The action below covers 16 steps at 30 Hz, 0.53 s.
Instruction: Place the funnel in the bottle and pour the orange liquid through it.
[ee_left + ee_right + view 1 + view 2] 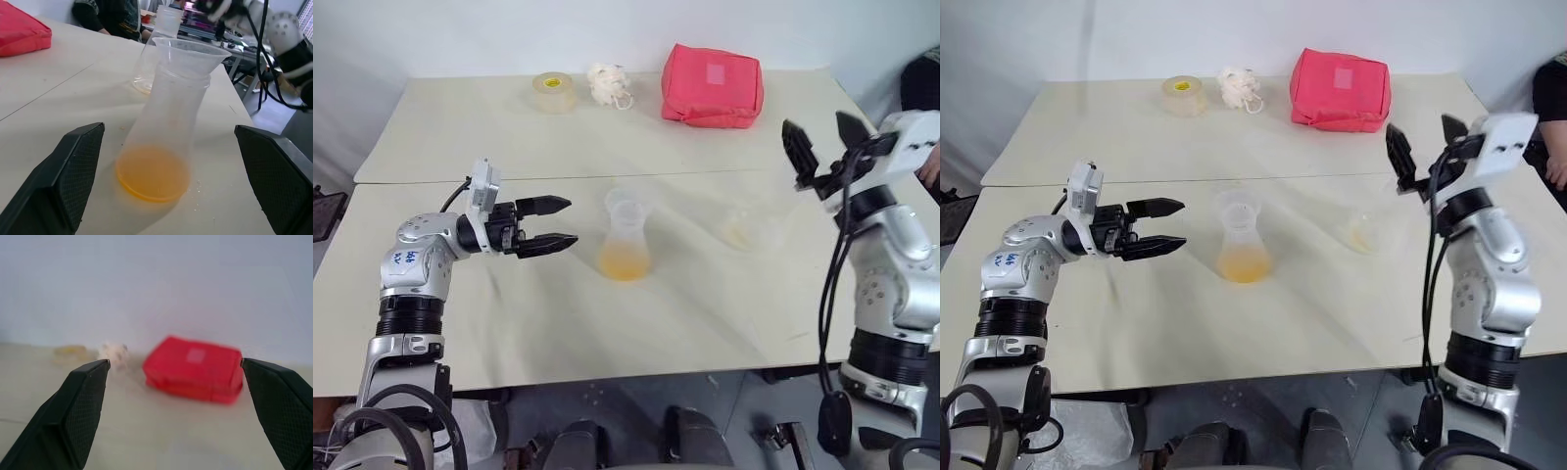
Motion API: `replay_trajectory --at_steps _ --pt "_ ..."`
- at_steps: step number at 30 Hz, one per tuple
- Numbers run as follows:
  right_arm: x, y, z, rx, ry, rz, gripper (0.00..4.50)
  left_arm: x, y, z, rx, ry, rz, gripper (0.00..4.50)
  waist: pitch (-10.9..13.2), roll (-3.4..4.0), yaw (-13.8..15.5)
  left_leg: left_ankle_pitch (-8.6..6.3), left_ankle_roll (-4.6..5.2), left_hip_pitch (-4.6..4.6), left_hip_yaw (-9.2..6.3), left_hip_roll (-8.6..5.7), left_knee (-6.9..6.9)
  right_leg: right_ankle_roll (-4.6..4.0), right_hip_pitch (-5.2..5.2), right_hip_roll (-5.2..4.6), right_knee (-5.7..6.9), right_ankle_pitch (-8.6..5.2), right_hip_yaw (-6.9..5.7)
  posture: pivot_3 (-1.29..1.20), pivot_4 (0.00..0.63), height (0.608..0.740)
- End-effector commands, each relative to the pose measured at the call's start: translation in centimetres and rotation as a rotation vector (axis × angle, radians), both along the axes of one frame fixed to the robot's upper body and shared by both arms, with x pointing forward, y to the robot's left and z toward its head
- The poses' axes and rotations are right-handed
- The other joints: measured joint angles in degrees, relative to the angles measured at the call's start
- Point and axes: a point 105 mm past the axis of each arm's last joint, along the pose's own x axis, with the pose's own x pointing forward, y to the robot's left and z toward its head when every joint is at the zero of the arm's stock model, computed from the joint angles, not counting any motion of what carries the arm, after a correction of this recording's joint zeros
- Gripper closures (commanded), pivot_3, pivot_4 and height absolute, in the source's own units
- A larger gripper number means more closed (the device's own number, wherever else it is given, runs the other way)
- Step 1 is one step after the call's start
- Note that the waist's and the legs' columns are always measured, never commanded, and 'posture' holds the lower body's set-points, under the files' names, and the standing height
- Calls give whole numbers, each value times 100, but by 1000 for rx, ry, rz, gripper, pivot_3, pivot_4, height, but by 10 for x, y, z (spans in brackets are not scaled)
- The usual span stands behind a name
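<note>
The clear flask-shaped bottle stands upright at the middle of the near table. The whitish funnel sits in its neck. Orange liquid lies in the bottle's base. My left gripper is open and level, just left of the bottle, with nothing between its fingers; in the left wrist view the bottle stands ahead of the gap. My right gripper is open and empty, raised above the table to the right. Below it and a little to its left stands a second clear flask-shaped bottle with a faint orange trace at its bottom.
A red pouch, a white crumpled object and a roll of tape lie along the far table. A seam runs between the two tables. A person's arm shows at the right edge.
</note>
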Motion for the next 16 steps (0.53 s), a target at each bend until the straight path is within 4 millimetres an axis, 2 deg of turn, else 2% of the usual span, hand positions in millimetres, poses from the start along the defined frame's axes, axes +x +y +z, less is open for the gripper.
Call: replay_trajectory --at_steps 1,2,5,9,13,16 --pt "-33 17 14 -139 -40 233 10 -6 6 1 25 -21 -24 0 0 0 9 0 0 0 0 0 1 0 0 0 1 0 0 0 150 740" --pt "-41 20 7 -196 -11 294 10 -7 8 0 30 -17 -27 0 0 -1 22 0 0 -1 0 0 0 0 0 -1 -1 0 0 0 150 740" --pt "-64 23 -32 -423 110 416 10 -13 16 -5 45 -10 -45 0 -1 -5 60 -1 1 -4 2 -2 -2 0 1 0 -5 0 -4 0 150 740" --pt "-85 14 -68 -550 263 488 10 -24 32 -22 87 22 -31 0 2 -12 114 -1 2 -1 33 -3 1 1 2 -2 -24 0 5 0 150 740" --pt "-104 1 -120 -705 421 560 10 -33 47 -35 111 45 8 0 2 -13 160 -1 2 6 36 5 11 1 9 2 -21 0 5 0 150 740" --pt "-104 -3 -134 -699 445 560 10 -39 50 -38 108 16 27 0 2 -13 169 -1 2 12 35 10 14 1 18 -3 -23 0 9 0 150 740"
